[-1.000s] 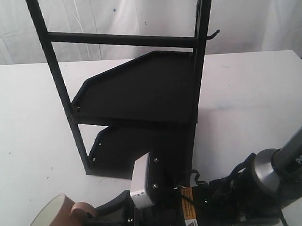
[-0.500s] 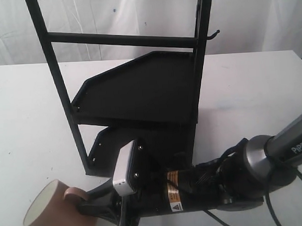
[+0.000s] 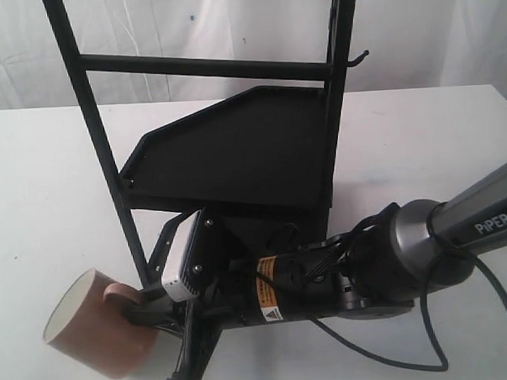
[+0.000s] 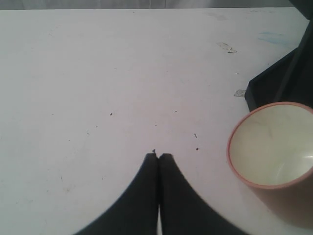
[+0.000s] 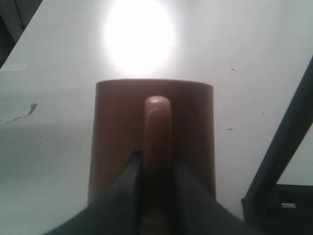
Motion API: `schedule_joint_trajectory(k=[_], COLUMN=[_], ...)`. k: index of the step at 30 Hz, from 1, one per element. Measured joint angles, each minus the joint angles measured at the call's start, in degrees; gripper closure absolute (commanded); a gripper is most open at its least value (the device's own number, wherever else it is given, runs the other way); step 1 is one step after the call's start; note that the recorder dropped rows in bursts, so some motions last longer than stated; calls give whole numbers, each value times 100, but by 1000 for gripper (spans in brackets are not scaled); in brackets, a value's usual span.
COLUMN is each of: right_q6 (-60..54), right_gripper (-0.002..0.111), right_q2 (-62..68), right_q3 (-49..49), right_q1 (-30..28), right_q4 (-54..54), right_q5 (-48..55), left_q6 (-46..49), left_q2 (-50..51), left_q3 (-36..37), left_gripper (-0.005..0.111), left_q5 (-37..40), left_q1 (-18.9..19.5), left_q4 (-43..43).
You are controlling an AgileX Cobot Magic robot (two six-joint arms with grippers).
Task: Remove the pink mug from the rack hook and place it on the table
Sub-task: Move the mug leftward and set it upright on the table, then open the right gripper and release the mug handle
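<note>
The pink mug (image 3: pixel 96 331) is tipped on its side low over the white table (image 3: pixel 34 183), its cream inside facing up and left. My right gripper (image 3: pixel 145 315) reaches across from the right and is shut on its loop handle. In the right wrist view the handle (image 5: pixel 157 122) stands between the two fingers (image 5: pixel 128 181). I cannot tell whether the mug touches the table. The rack hook (image 3: pixel 361 59) juts bare from the upper right post. My left gripper (image 4: pixel 158 155) is shut and empty above the table, with the mug (image 4: pixel 271 144) beside it.
The tall black two-shelf rack (image 3: pixel 235 149) stands mid-table, its front left post (image 3: pixel 124 212) close behind the mug. Its base corner (image 4: pixel 288 83) shows in the left wrist view. The right arm's body and cable (image 3: pixel 391 260) lie across the front of the rack.
The right arm has carried the mug from the picture's lower edge farther over the table, toward the rack's front left post. The grip on the handle is unchanged.
</note>
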Motion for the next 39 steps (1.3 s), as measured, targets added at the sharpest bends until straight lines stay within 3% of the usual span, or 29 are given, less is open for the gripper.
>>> schedule_joint_trajectory(k=[8, 30, 32, 37, 39], right_q6=[-737, -816, -816, -786, -765], right_gripper=[108, 108, 105, 75, 70], right_q2=[0, 244, 221, 199, 199], right_q3=[0, -98, -98, -98, -98], right_q1=[-148, -370, -370, -370, -370], right_q4=[164, -309, -334, -434, -444], right_q5=[138, 96, 96, 86, 77], left_q6=[0, 0, 0, 0, 0], left_q2=[0, 0, 0, 0, 0], left_q3=[0, 0, 0, 0, 0], left_gripper=[107, 107, 107, 107, 107], left_q5=[0, 0, 0, 0, 0], left_q1=[0, 0, 0, 0, 0], left_q4=[0, 0, 0, 0, 0])
